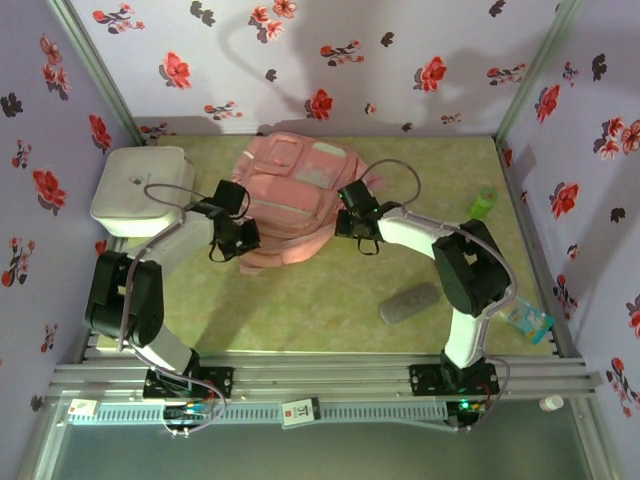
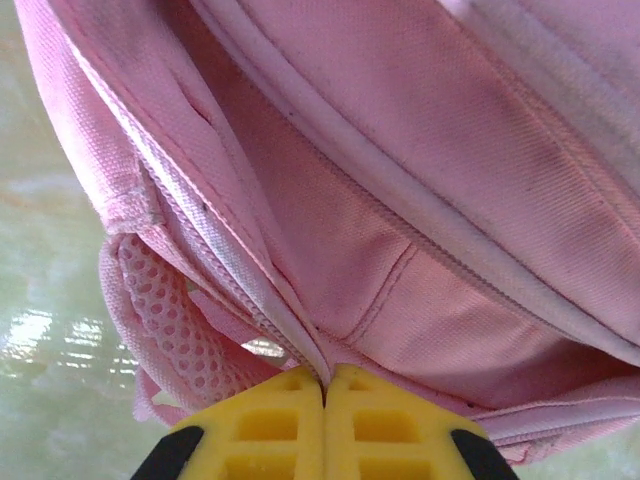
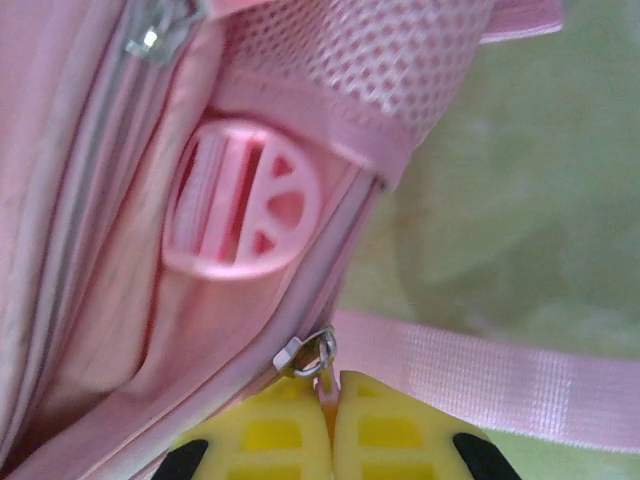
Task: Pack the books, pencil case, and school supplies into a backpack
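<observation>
The pink backpack [image 1: 295, 185] lies flat at the back middle of the table. My left gripper [image 1: 238, 237] is at its near left edge; in the left wrist view the yellow fingers [image 2: 270, 425] are shut on a fold of pink fabric by the zip seam [image 2: 290, 330]. My right gripper [image 1: 352, 218] is at the bag's right side, shut on the pink zip pull [image 3: 328, 378] that hangs from the metal slider [image 3: 305, 350]. The grey pencil case [image 1: 409, 302] lies on the table near the right arm. A red book is mostly hidden under the right arm.
A white rounded box [image 1: 143, 188] stands at the back left, close to the left arm. By the right wall lie a small green object [image 1: 483, 203] and a packaged item [image 1: 528, 320]. A pink strap [image 3: 500, 375] runs across the mat beside the right fingers.
</observation>
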Controlling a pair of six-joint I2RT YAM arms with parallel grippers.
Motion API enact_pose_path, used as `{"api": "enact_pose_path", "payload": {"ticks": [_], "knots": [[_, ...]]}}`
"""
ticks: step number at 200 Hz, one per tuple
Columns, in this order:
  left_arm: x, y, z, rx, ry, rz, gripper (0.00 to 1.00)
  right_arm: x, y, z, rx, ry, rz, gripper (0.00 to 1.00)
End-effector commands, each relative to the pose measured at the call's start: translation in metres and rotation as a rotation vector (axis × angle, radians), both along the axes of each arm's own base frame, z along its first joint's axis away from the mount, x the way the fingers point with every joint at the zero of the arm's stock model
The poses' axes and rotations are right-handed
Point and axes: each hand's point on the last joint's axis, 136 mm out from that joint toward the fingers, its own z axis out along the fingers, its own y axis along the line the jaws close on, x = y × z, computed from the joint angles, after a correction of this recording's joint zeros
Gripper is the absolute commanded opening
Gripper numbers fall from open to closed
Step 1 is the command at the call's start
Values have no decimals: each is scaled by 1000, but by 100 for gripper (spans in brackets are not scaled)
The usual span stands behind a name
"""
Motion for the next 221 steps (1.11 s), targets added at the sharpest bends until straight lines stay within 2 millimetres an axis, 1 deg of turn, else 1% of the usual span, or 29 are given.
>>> {"api": "enact_pose_path", "payload": {"ticks": [1,18,38,54,66,70,79,90,106,124,138,146,160,176,181,197,221], "knots": [[-42,18,-12,91,127,-56,0,15,-51,1,-130,1,-131,0],[-47,13,-10,81,128,-76,1,19,-57,1,-126,3,-147,1],[-48,4,-6,60,117,-100,2,23,-58,3,-118,4,-152,3],[-45,-4,3,47,87,-121,4,24,-56,7,-103,1,-144,5],[-42,-8,12,34,61,-130,6,23,-53,11,-84,-4,-136,11],[-41,-10,16,29,53,-136,8,22,-52,13,-75,-5,-128,13],[-38,-13,24,20,33,-149,16,19,-48,18,-46,-12,-111,21],[-34,-15,35,16,3,-169,23,16,-44,29,-6,-34,-95,29],[-28,-19,52,15,-50,-218,33,9,-44,43,36,-68,-88,43],[-16,-26,71,14,-132,-281,42,3,-49,59,72,-118,-109,56],[-4,-34,85,19,-212,-331,50,0,-53,67,91,-149,-132,62],[4,-39,92,28,-266,-364,57,-1,-55,70,98,-161,-143,65],[16,-50,103,58,-359,-424,67,-2,-57,73,107,-172,-162,69],[28,-66,113,104,-460,-512,76,-3,-61,74,114,-182,-182,73],[32,-69,115,128,-485,-535,78,-3,-61,74,115,-183,-187,74],[41,-82,113,198,-528,-620,83,-4,-63,73,122,-189,-203,76],[46,-99,98,307,-531,-770,85,-6,-67,72,132,-197,-225,79]]}}
